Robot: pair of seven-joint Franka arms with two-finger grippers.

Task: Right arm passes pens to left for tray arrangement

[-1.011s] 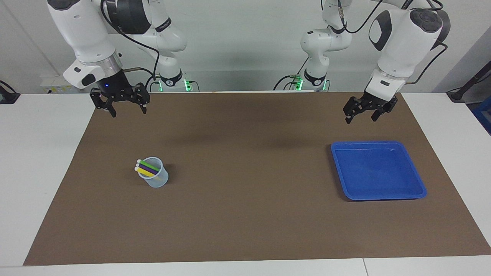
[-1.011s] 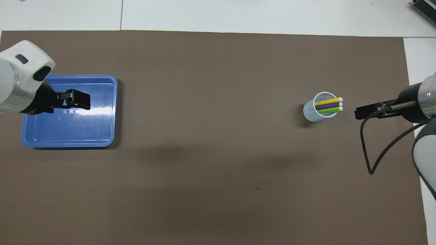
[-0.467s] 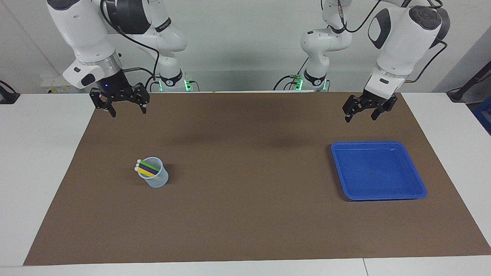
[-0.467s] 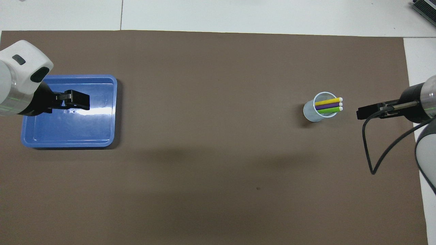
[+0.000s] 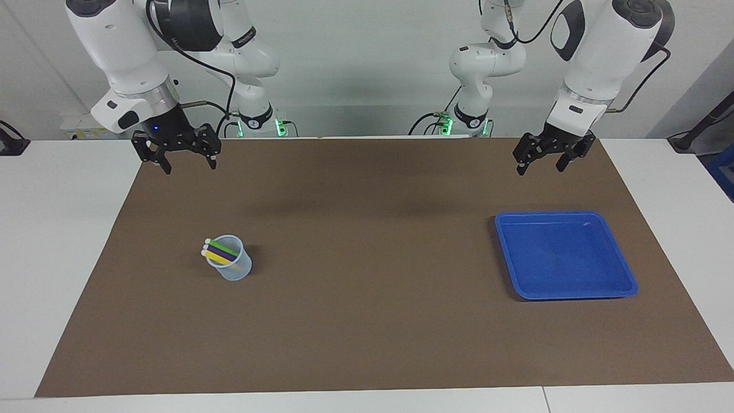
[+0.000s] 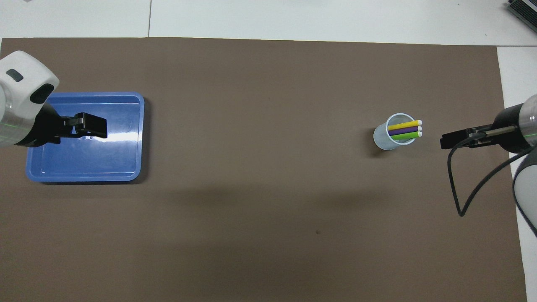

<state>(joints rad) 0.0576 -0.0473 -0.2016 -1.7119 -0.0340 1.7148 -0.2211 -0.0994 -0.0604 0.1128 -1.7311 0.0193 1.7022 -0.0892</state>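
While nothing is yet grasped, all three pens [image 5: 219,253] stand in a translucent cup [image 5: 234,267] at lower left of the facing frame, on the brown mat [image 5: 367,321] covering the counter [image 5: 57,241]. Blue tray [image 5: 628,281] at right of centre, bare. Higher up: right hand [image 5: 184,162] at upper left, fingers spread, released, well above the mat's corner. Left hand [image 5: 543,162] at upper right, likewise released, waiting over the mat just above the tray in the frame. To do the step well: descend over the pale tips, pinch one pen only, lift straight without tipping the cup, leave shaft free for the handover.
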